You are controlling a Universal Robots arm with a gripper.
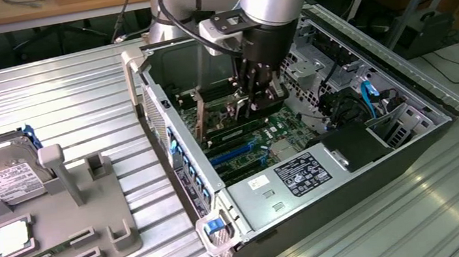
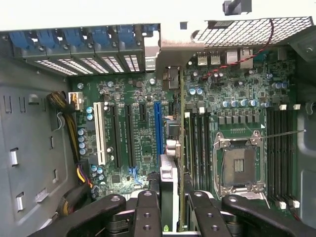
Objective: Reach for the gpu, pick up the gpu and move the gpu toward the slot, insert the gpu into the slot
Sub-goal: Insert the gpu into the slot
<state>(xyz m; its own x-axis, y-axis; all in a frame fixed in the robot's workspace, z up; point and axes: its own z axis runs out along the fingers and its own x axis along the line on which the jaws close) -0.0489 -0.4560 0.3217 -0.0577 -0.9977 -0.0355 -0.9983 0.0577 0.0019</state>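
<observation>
Gripper clamped on gpu, card edge-down inside the case beside, seemingly not in, blue slot; slight misalignment could jam its edge against the motherboard.

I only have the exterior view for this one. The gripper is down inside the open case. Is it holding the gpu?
Observer: Yes. In the wrist view the gripper is shut on the gpu, which shows edge-on between its fingers.
Operator: Is the card seated in the slot?
Observer: No. The blue slot is bare along its visible length. The card's edge appears beside it, on the side of the memory slots.
Operator: Is anything in the processor socket?
Observer: The processor socket looks empty, dark inside its metal frame.
</observation>
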